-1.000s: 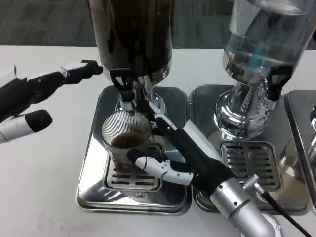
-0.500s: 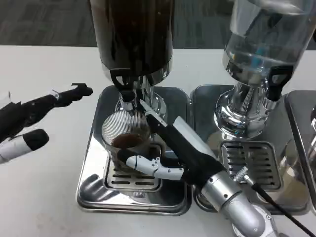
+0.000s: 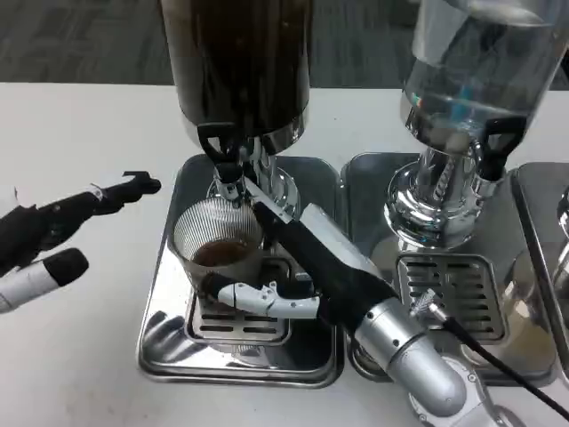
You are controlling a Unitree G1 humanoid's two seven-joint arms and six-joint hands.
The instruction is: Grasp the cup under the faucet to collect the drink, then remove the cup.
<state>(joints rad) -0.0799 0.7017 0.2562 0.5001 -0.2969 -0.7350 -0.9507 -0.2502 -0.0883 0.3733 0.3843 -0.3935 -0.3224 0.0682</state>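
A clear ribbed cup (image 3: 216, 245) with dark drink in its bottom stands on the drip grate (image 3: 236, 322), just below the black faucet (image 3: 222, 151) of the dark dispenser (image 3: 238, 62). My right hand (image 3: 298, 262) wraps the cup from the right: fingers behind it, thumb (image 3: 258, 297) across its front. My left hand (image 3: 53, 231) hovers over the white table to the left, away from the faucet, fingers stretched out and holding nothing.
The steel drip tray (image 3: 169, 338) sits under the cup. A second dispenser (image 3: 471, 80) with clear liquid stands to the right on its own tray and grate (image 3: 444, 289). Bare white table (image 3: 80, 356) lies to the left.
My left hand has drawn back from the faucet lever, down and to the left. My right hand with the cup has shifted slightly left on the grate.
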